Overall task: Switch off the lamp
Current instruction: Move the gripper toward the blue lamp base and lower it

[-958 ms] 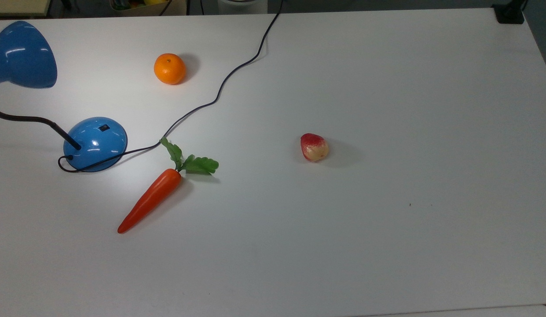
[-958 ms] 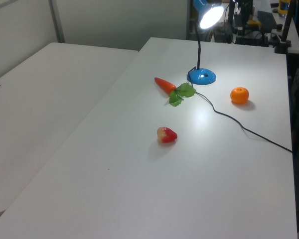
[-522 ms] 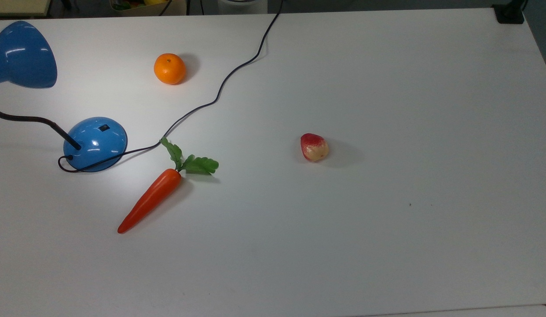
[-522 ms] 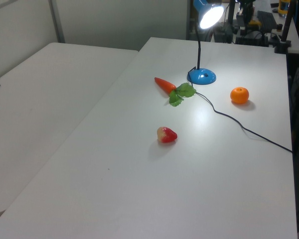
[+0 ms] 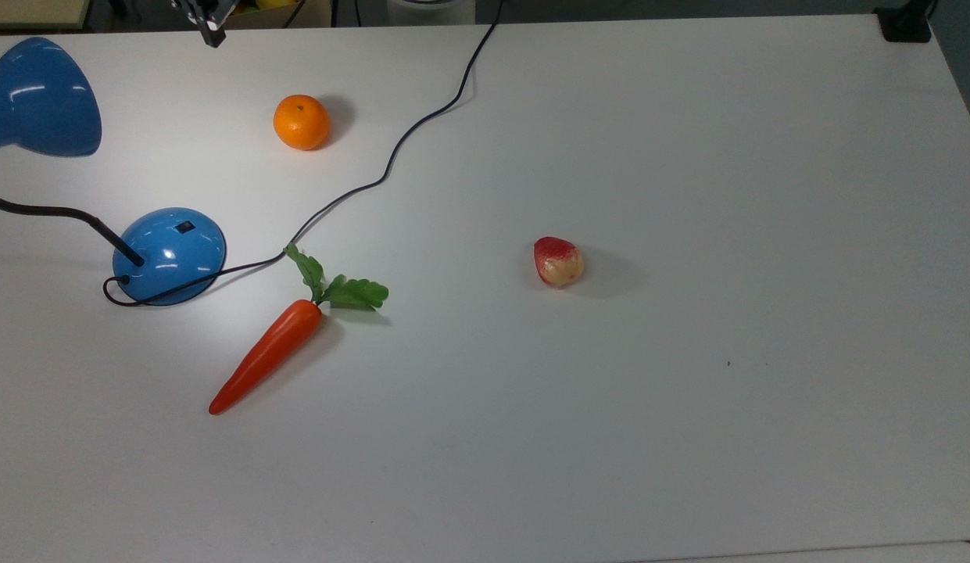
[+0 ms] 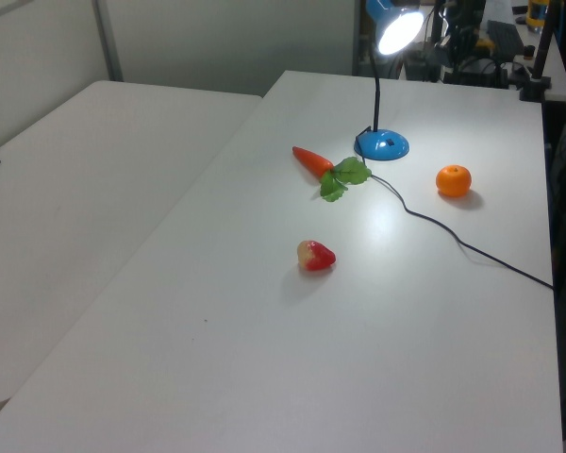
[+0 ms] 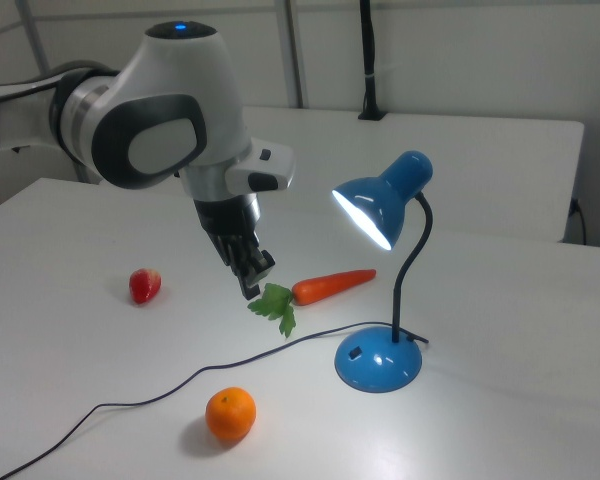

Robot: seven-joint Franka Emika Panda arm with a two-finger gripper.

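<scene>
Blue desk lamp standing near one end of the white table, at the top view's left. Bulb lit, throwing a bright patch onto the tabletop in front of the base, so switching off not yet done. Shade raised on a bent black neck and angled down toward the table. Round dome base with a small black switch on its upper slope, facing up and free of obstruction, probably reachable by a press from above. Black cord looping from the base's rim and trailing away over the far table edge.

Just beside the base, a toy carrot, its green leaves close to the cord. Orange a little farther off, on the other side of the cord. Red-and-cream strawberry-like fruit well apart toward the table's middle.

Gripper hanging above the table, pointing down, apart from the lamp on the orange's side, holding nothing. Fingers apparently close together, suited to poking a switch; exact gap hard to judge.
</scene>
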